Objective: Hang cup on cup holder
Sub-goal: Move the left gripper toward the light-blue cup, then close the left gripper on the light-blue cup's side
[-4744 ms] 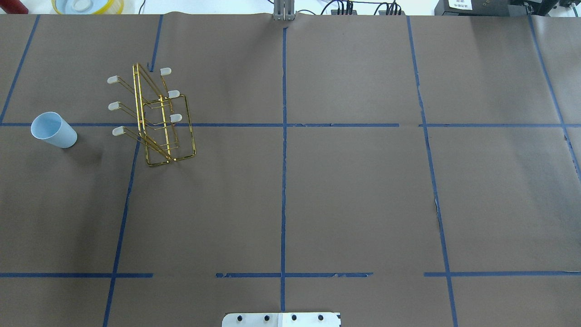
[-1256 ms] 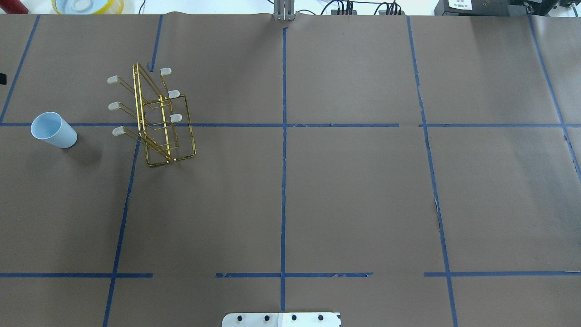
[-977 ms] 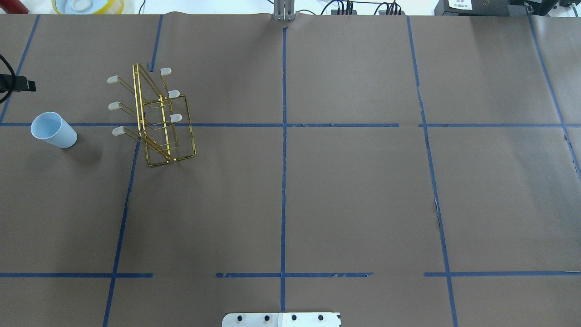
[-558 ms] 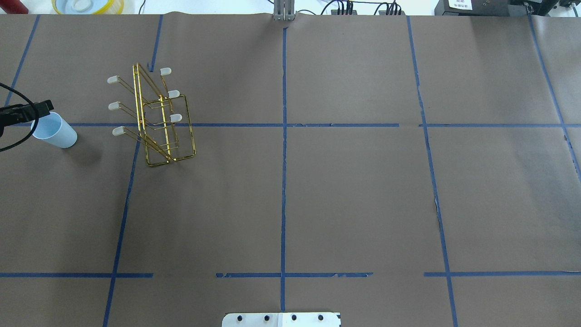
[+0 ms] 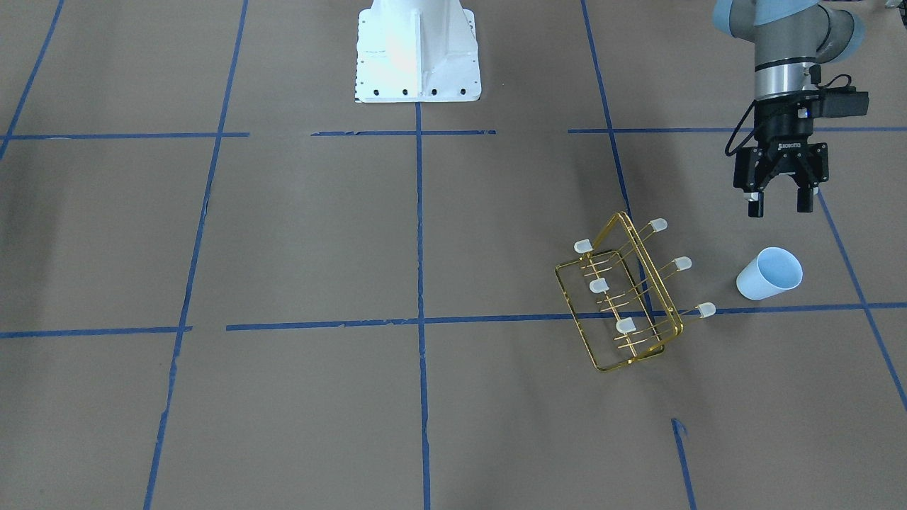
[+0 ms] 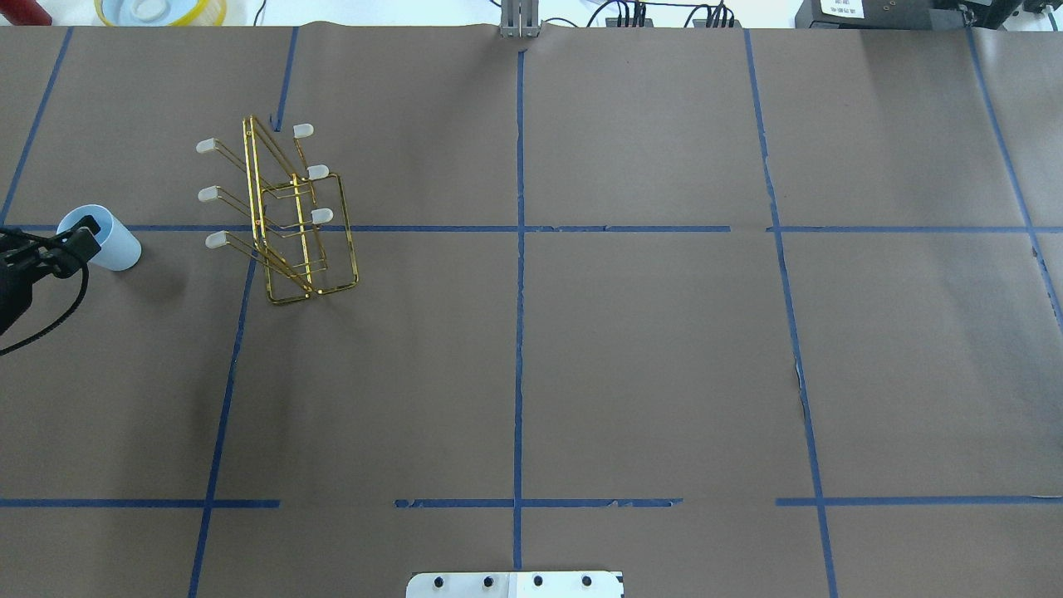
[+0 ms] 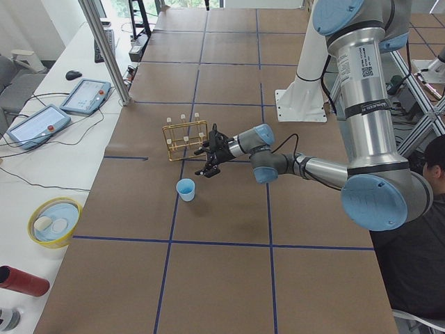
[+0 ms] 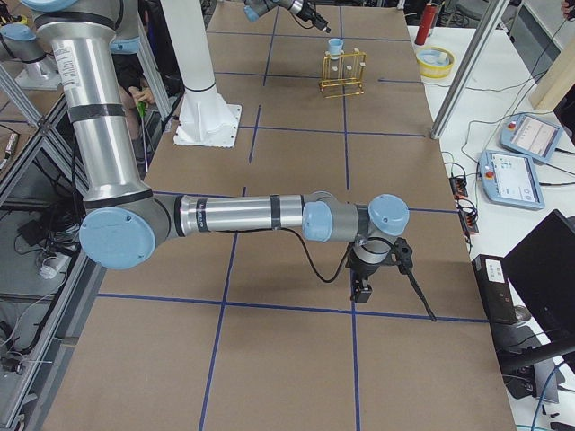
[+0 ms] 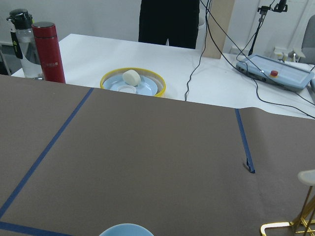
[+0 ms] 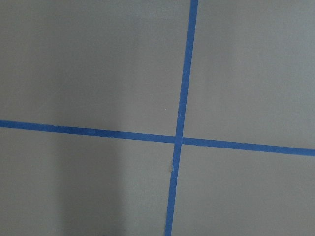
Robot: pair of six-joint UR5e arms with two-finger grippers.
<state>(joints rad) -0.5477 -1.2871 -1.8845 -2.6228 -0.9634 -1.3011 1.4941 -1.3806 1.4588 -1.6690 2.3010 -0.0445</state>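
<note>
Tape lines (image 6: 519, 332) in blue cross the brown paper of your table (image 6: 648, 374). The cup (image 5: 769, 274) stands upright on it, mouth up, on the robot's left side and close to one of those lines. The cup holder (image 5: 623, 297) sits just beside it but apart, on its rectangular base, with three of its white-capped prongs (image 5: 706, 309) slanting toward the cup. Neither touches the other.

You see the left gripper (image 5: 779, 205) hanging over the table near the cup, on the side toward the robot's base, pointing forward at a slant. Its two fingers (image 5: 755, 207) are spread with a clear gap between them and have hold of nothing. In the overhead view its dark body overlaps the cup's rim at the picture's left edge. The side view shows it above the cup, not around it.

From the left wrist camera you get only the top of the cup's rim at the bottom edge, a corner of the rack at the lower right, and beyond the paper a yellow bowl (image 9: 133, 83) and a red bottle (image 9: 48, 51).

The right gripper (image 8: 361, 289) hangs low over the far right end of the table, well apart from both things. Its fingers are wide open.
</note>
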